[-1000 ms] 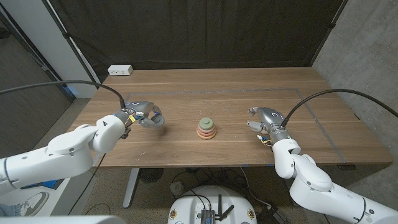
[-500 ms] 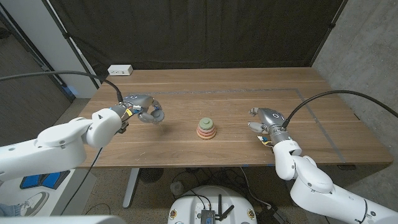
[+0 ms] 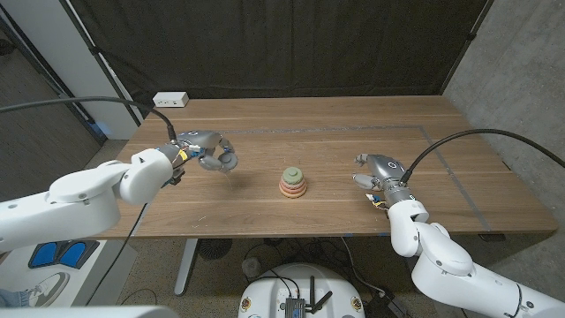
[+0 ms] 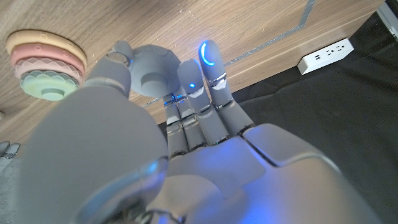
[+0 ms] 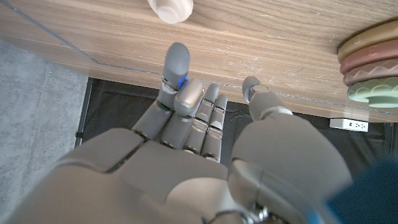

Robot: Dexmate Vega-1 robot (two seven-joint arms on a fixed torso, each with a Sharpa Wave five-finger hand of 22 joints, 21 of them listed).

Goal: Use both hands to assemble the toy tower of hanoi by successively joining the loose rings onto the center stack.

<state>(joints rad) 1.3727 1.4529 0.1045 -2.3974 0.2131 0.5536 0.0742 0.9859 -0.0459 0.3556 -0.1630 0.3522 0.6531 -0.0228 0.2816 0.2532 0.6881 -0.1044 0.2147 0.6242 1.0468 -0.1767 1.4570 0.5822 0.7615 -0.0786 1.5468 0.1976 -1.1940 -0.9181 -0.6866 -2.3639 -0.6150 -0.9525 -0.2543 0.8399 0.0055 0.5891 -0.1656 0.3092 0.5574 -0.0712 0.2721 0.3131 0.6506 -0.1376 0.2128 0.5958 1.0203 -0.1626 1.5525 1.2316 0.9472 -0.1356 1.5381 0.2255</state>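
The center stack (image 3: 293,181) stands mid-table with orange, pink and green rings, also seen as the stack (image 4: 45,62) and the stack (image 5: 373,62). To its left, my left hand (image 3: 208,152) hovers over the table and grips a grey-blue ring (image 3: 227,160). In the left wrist view that ring (image 4: 152,73) sits between the thumb and fingers of the left hand (image 4: 155,143). Right of the stack, my right hand (image 3: 375,168) stays low at the table, holding nothing. Its fingers (image 5: 175,68) are apart, and a small cream piece (image 5: 169,9) lies on the wood beyond them.
A white power strip (image 3: 170,100) lies at the table's far left corner. A faint taped outline (image 3: 353,131) marks the wood around the work area. A dark curtain hangs behind the table.
My left hand has risen and moved toward the far side and slightly toward the stack, carrying the grey-blue ring. The right hand and the stack have not moved.
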